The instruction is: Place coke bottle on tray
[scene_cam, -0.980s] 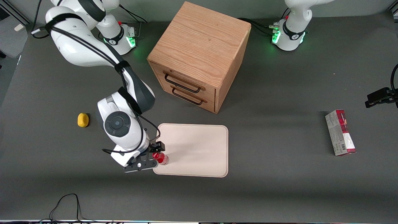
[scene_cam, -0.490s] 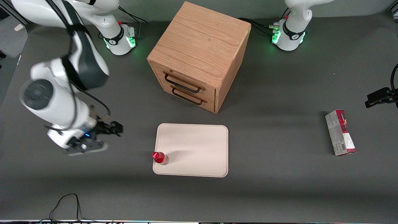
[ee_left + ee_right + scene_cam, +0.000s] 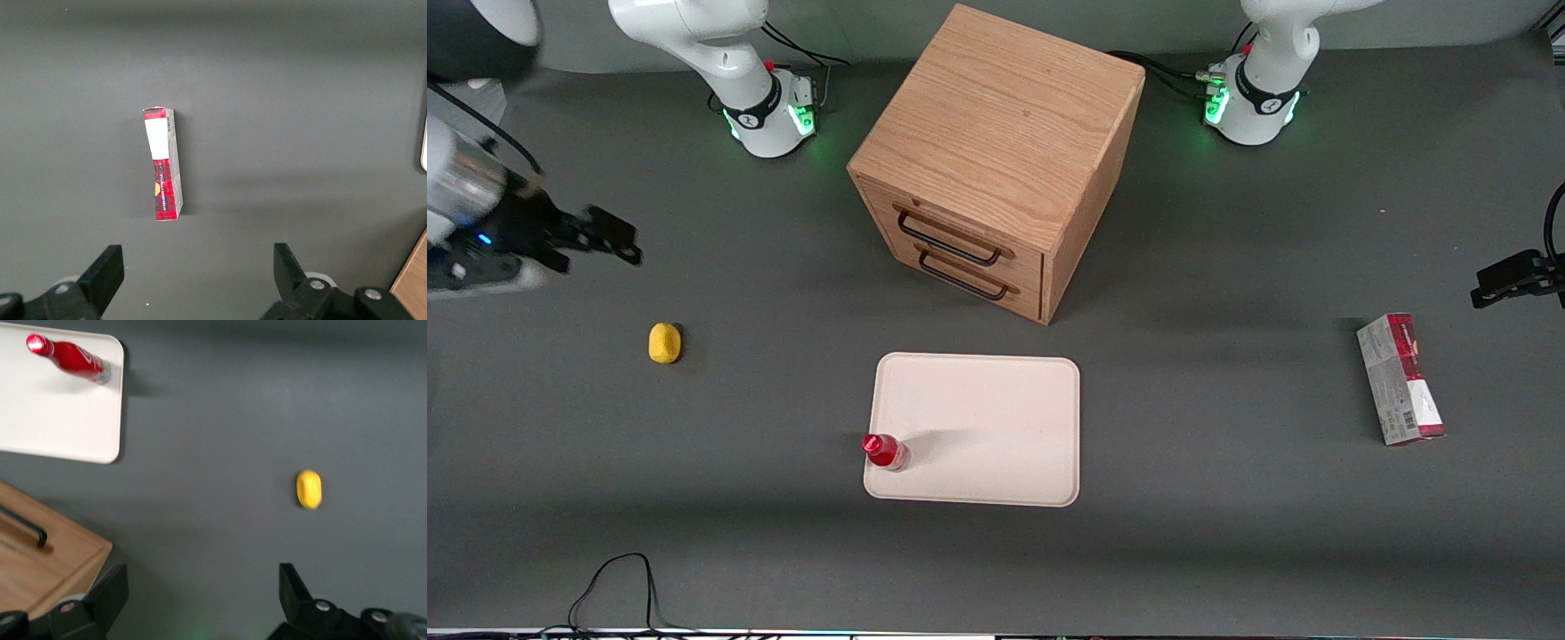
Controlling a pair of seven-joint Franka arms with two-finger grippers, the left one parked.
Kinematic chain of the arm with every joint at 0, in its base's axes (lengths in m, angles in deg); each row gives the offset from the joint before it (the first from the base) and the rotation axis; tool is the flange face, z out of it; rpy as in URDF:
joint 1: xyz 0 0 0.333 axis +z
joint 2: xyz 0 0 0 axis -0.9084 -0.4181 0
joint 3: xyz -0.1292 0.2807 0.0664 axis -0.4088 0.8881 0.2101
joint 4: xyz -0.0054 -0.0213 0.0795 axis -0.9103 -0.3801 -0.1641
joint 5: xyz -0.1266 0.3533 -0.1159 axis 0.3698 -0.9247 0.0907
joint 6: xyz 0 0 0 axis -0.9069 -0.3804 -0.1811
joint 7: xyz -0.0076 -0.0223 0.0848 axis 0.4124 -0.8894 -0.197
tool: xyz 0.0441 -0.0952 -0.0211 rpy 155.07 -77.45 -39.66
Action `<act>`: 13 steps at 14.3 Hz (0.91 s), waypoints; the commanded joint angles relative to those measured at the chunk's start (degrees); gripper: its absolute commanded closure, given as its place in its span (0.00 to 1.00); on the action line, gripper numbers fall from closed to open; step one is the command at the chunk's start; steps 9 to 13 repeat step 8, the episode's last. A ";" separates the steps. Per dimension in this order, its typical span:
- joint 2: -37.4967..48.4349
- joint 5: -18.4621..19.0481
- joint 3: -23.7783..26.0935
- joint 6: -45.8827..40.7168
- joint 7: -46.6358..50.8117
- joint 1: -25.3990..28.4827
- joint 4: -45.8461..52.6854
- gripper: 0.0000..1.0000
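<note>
The claw (image 3: 609, 242) is hanging in the air above the worktop (image 3: 1227, 551), way out at the working arm's end, and it is holding nothing. Its two fingers (image 3: 107, 597) are standing wide apart, with only bare worktop showing between them. A small yellow thing (image 3: 664, 343) is lying on the worktop near the claw, a bit closer to the front camera than the claw is. The tray (image 3: 996, 418) is lying flat in the middle of the worktop, well apart from the claw. The coke bottle (image 3: 885, 452) is standing upright on the tray. It is sitting right by the tray's rim, in the corner that is closest to the front camera and to the working arm's end. Its red cap is pointing up, and nothing is touching it. In the right wrist view the coke bottle (image 3: 67, 359) is showing its white letters and its clear bottom. A wooden cabinet (image 3: 996, 151) with two drawers is sitting farther from the front camera than the tray, with a gap between them. A red and grey carton (image 3: 1400, 379) is lying toward the parked arm's end of the worktop.
</note>
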 commanded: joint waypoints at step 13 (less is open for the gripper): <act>2.80 -0.89 -2.49 -1.40 -1.30 1.04 -2.25 0.00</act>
